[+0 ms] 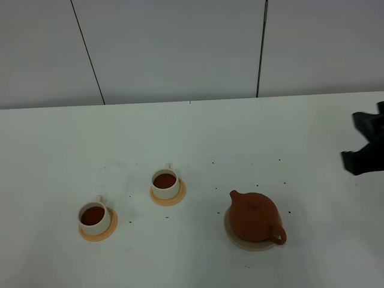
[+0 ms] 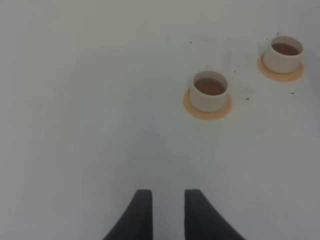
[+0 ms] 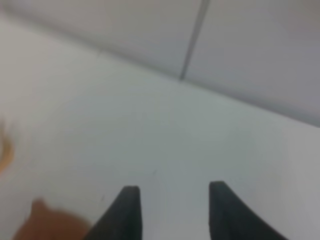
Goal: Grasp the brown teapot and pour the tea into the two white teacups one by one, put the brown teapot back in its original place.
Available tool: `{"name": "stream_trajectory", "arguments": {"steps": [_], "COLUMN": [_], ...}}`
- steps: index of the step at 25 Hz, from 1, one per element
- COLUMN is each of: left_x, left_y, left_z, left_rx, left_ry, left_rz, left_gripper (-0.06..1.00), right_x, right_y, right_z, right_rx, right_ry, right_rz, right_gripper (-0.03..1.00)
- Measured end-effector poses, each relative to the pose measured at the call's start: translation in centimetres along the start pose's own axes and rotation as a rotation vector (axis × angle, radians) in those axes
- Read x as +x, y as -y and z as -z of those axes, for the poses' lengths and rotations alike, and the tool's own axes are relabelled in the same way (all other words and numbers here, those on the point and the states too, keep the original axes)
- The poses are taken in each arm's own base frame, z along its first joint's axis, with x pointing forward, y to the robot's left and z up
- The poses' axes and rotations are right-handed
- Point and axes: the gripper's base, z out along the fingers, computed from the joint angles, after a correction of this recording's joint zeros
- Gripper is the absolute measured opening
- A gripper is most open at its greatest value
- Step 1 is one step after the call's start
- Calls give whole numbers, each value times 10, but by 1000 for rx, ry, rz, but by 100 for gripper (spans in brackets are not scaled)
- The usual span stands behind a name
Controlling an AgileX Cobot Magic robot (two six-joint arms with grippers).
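1. Brown teapot point(image 1: 254, 217) sits upright on the beige mat point(image 1: 235, 238), right of centre on the white tabletop point(image 1: 192, 138), near the front edge. Spout points back-left, loop handle front-right, lid on.
2. Two white teacups, each on its own orange coaster: the left teacup point(image 1: 95, 218) on the left coaster point(image 1: 109, 231), the middle teacup point(image 1: 165, 183) on the middle coaster point(image 1: 179, 193). Both hold dark reddish-brown liquid.
3. The cups stand apart from each other, and the middle one is well apart from the teapot.
4. Right end effector point(image 1: 363, 144) is at the far right edge of the high view, up off the tabletop, well apart from the teapot and further back. Nothing in it.
5. In the right wrist view its two dark fingers point(image 3: 127, 210) stand apart with bare tabletop between them: open, empty. The view is blurred; the brown teapot point(image 3: 47, 222) shows only as a smear at the frame corner, off to one side of the fingers and not between them.
6. Left end effector point(image 2: 164, 212) is out of the high view. In its wrist view the fingers sit close together with a narrow gap, nothing between them: open, empty.
7. In that view the left teacup point(image 2: 210, 91) and the middle teacup point(image 2: 284, 53) lie ahead of the fingers and off to one side, well apart from them.
8. Small dark specks point(image 1: 282, 183) are scattered on the tabletop around the teapot and cups.
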Motion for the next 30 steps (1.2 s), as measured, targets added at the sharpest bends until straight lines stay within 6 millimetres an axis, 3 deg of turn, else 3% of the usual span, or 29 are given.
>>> {"name": "stream_trajectory", "arguments": {"steps": [7,10,14,23,30], "left_x": [0,0,0,0,0], "left_y": [0,0,0,0,0], "left_z": [0,0,0,0,0], "left_rx": [0,0,0,0,0], "left_ry": [0,0,0,0,0], "left_rz": [0,0,0,0,0], "left_gripper": [23,23,23,23,23], "right_x": [13,24,48,94,113], "right_y": [46,54,58,58,62], "right_z": [93,133,168,226,239], "right_rx": [261,362,445,535,525], "right_ry": [141,184,140,128,95], "right_rz": [-135,-158,-219,-282,-287], "right_gripper": [24,23,23,23,23]}}
